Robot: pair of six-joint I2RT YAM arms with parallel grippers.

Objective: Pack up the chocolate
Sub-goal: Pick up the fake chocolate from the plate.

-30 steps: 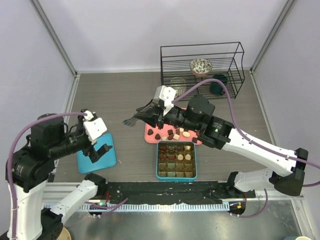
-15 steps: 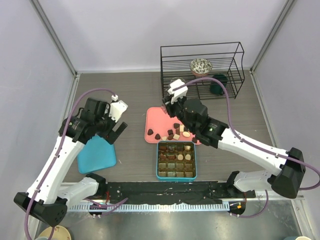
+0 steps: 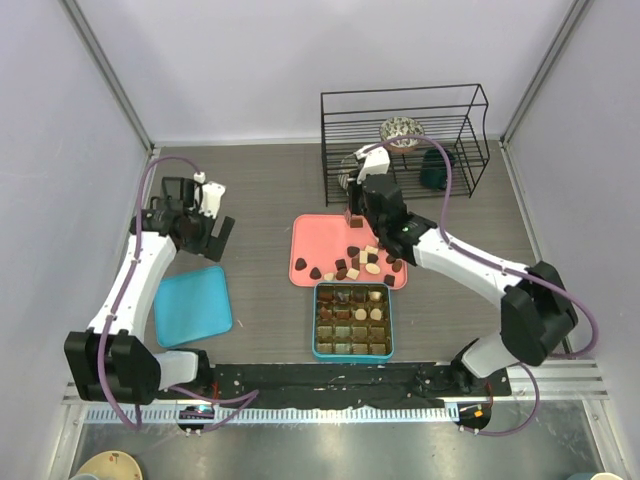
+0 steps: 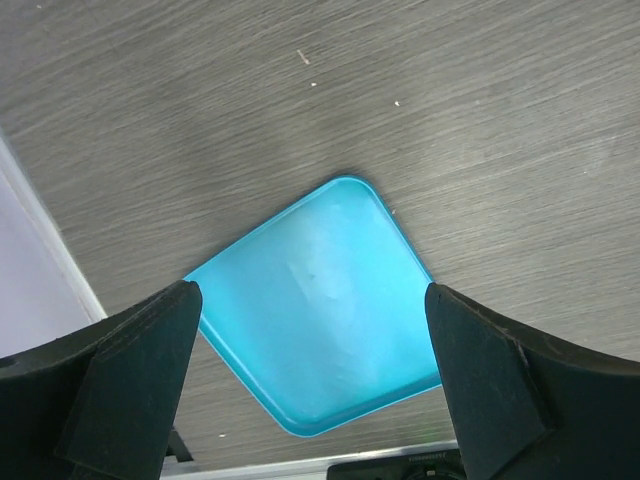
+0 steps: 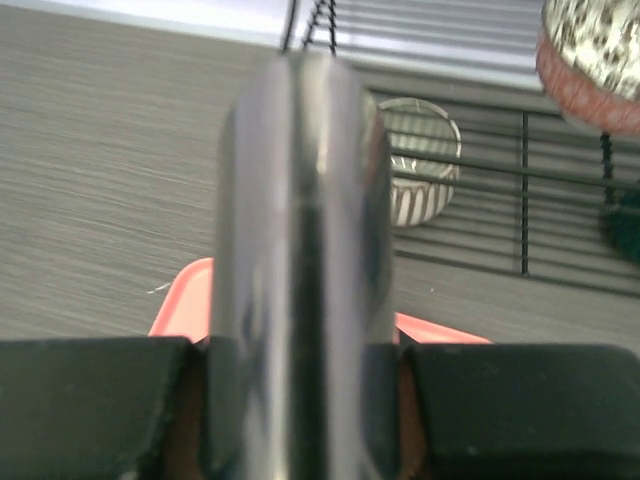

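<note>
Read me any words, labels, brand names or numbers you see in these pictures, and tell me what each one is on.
None can be read in any view.
The teal box, pink tray, blue tray and chocolate pieces show no print.
The bowl in the wire rack has a speckled pattern, not letters.
The shiny metal tool in the right wrist view shows only reflections.

Grey wood-grain tabletop, pale lilac walls (aluminium-framed), black wire rack back right

Lab cell: white wall panels, aluminium posts.
</note>
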